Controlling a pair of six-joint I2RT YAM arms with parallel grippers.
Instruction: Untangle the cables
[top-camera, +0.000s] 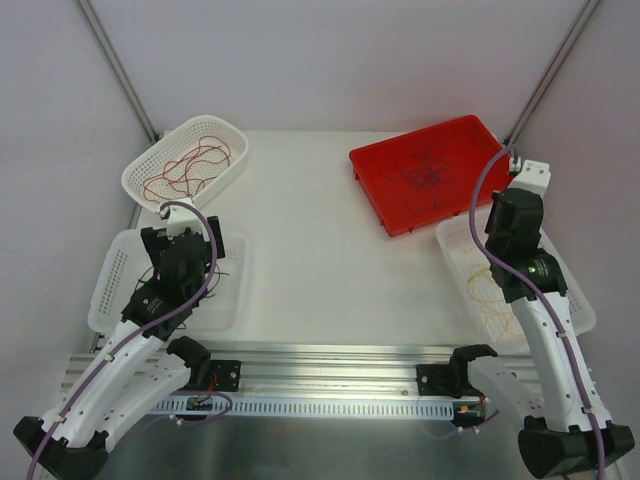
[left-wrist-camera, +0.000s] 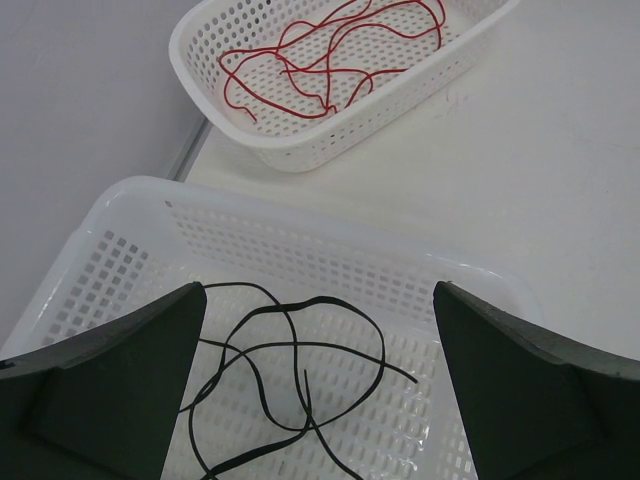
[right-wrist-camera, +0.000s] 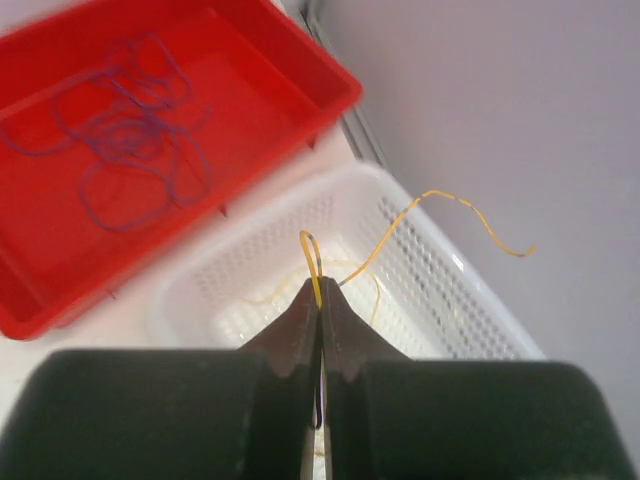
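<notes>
White tabletop (top-camera: 320, 230), enclosed by a plain pale grey back wall (top-camera: 330, 60) and matching side walls. A slanted metal left strut (top-camera: 117, 65) and right strut (top-camera: 558, 65) rise from the far corners. A slotted aluminium rail (top-camera: 330, 362) spans the near edge. Lighting is even and diffuse, and shadows are soft.

Loose cables (top-camera: 190, 165), apart by colour

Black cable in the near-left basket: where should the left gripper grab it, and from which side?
Take the black cable on its single outer arc at the right, clear of the crossings further left. Come straight down: it lies flat on the basket floor, and the walls block side approaches. The open left gripper hangs over it.
</notes>
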